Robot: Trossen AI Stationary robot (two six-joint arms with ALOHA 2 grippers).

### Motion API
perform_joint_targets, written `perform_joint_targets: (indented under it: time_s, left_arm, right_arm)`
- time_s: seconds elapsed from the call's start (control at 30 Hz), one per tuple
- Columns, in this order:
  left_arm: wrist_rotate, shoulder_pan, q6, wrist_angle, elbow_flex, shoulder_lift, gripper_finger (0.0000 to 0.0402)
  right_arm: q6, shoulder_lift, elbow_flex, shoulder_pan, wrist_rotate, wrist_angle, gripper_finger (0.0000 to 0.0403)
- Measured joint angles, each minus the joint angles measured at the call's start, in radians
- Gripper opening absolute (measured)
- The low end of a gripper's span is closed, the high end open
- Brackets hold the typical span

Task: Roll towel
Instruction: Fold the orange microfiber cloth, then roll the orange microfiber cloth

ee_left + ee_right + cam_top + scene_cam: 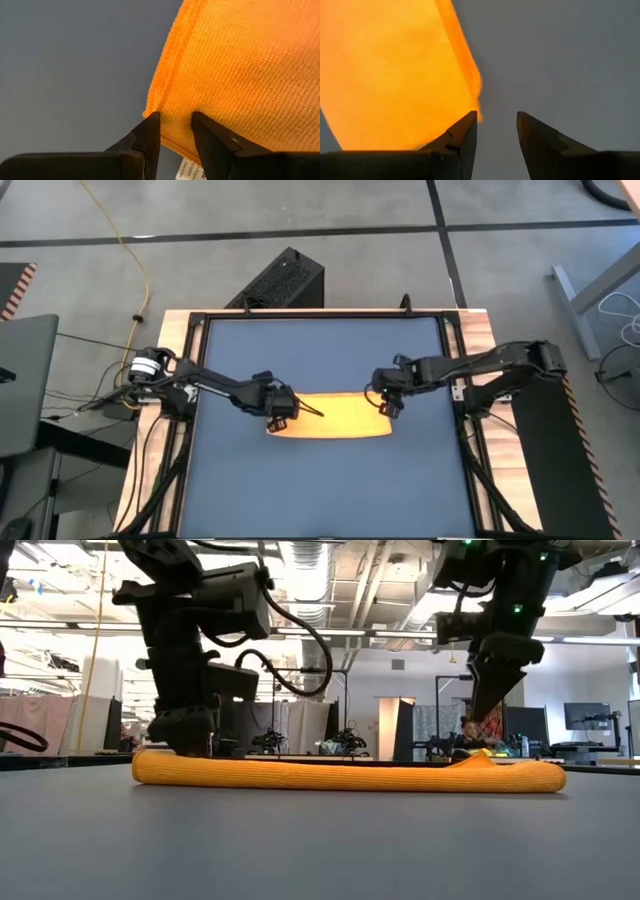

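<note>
Orange towel [335, 418] lies flat near the middle of the blue table [320, 350], long from left to right. Left gripper [175, 131] sits at its left end, its slightly parted fingers closing around the corner edge. Right gripper [496, 129] hangs just past the right end, fingers apart, holding nothing. Each arm has its own end.

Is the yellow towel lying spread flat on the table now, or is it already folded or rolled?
Folded or partly rolled: the towel forms a narrow, thick band on the table. Which one, cannot tell.
</note>
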Motion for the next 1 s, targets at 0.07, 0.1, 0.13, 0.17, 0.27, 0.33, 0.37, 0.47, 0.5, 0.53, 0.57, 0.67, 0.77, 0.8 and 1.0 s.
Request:
perform_joint_targets:
  time_s: [0.07,0.1,0.13,0.17,0.27,0.33,0.37,0.47,0.5,0.53,0.57,0.67,0.77,0.8,1.0]
  left_arm:
    - [-0.024,0.018,-0.012,-0.001,0.000,0.001,0.0092]
    - [-0.047,0.029,-0.020,-0.001,-0.001,0.003,0.0084]
    - [-0.068,0.039,-0.025,-0.002,-0.002,0.005,0.0077]
    - [-0.084,0.048,-0.028,-0.004,-0.003,0.006,0.0069]
    - [-0.100,0.070,-0.041,-0.042,-0.004,0.006,0.0050]
    - [-0.129,0.080,-0.072,-0.083,-0.004,0.003,0.0040]
    - [-0.143,0.082,-0.079,-0.101,-0.004,-0.005,0.0036]
    - [-0.170,0.077,-0.083,-0.089,-0.004,-0.038,0.0030]
    - [-0.170,0.073,-0.086,-0.084,-0.004,-0.053,0.0029]
    - [-0.170,0.068,-0.090,-0.078,-0.004,-0.071,0.0028]
    - [-0.171,0.063,-0.097,-0.064,-0.004,-0.090,0.0028]
    - [-0.183,0.040,-0.117,-0.007,-0.004,-0.144,0.0027]
    - [-0.127,-0.004,-0.136,0.116,-0.003,-0.169,0.0027]
    - [-0.089,-0.022,-0.134,0.175,-0.003,-0.168,0.0027]
    - [0.024,-0.139,-0.096,0.593,-0.003,-0.041,0.0027]
  right_arm:
    - [0.001,0.001,-0.042,0.033,-0.012,0.089,0.0164]
    - [-0.004,0.001,-0.070,0.050,-0.027,0.141,0.0164]
    - [-0.013,0.001,-0.099,0.069,-0.041,0.200,0.0164]
    - [-0.016,0.002,-0.127,0.086,-0.058,0.254,0.0164]
    - [-0.022,0.002,-0.202,0.131,-0.099,0.364,0.0164]
    - [-0.017,0.002,-0.233,0.157,-0.103,0.420,0.0164]
    - [-0.018,0.002,-0.246,0.167,-0.103,0.444,0.0164]
    - [-0.025,0.004,-0.267,0.183,-0.103,0.479,0.0164]
    - [-0.033,0.006,-0.271,0.183,-0.103,0.494,0.0164]
    - [-0.045,0.007,-0.277,0.181,-0.103,0.514,0.0164]
    - [-0.060,0.007,-0.283,0.179,-0.102,0.531,0.0164]
    - [-0.099,0.007,-0.296,0.168,-0.102,0.560,0.0164]
    - [-0.145,0.008,-0.297,0.162,-0.102,0.544,0.0164]
    - [-0.162,0.008,-0.297,0.162,-0.102,0.543,0.0164]
    - [-0.218,0.008,-0.297,0.137,-0.097,0.549,0.0164]
